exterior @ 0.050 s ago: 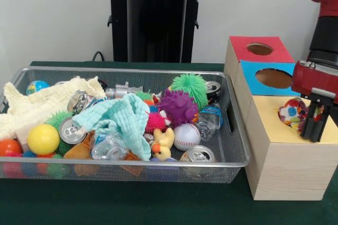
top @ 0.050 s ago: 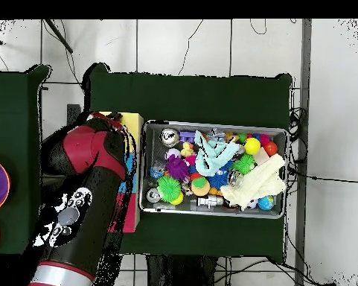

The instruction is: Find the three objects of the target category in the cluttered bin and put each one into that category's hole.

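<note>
My gripper (exterior @ 0.050 s ago: 315,123) hangs at the right, over the yellow-topped part (exterior @ 0.050 s ago: 274,122) of the wooden sorting box. It is shut on a soft item with many-coloured spots (exterior @ 0.050 s ago: 292,113), which bulges out to the left of the black fingers, just above the yellow top. The box also has a red top with a round hole (exterior @ 0.050 s ago: 260,49) and a blue face with a hole (exterior @ 0.050 s ago: 273,78). In the overhead view my arm (top @ 0.050 s ago: 88,190) covers the gripper and most of the box (top @ 0.050 s ago: 131,121).
The wire mesh bin (exterior @ 0.050 s ago: 127,70) left of the box holds a cream cloth (exterior @ 0.050 s ago: 37,106), a light blue cloth (exterior @ 0.050 s ago: 124,116), spiky balls, a baseball (exterior @ 0.050 s ago: 186,136), a yellow ball (exterior @ 0.050 s ago: 43,139), cans and a rubber duck (exterior @ 0.050 s ago: 163,143). Overhead, the bin (top @ 0.050 s ago: 146,167) lies right of the arm.
</note>
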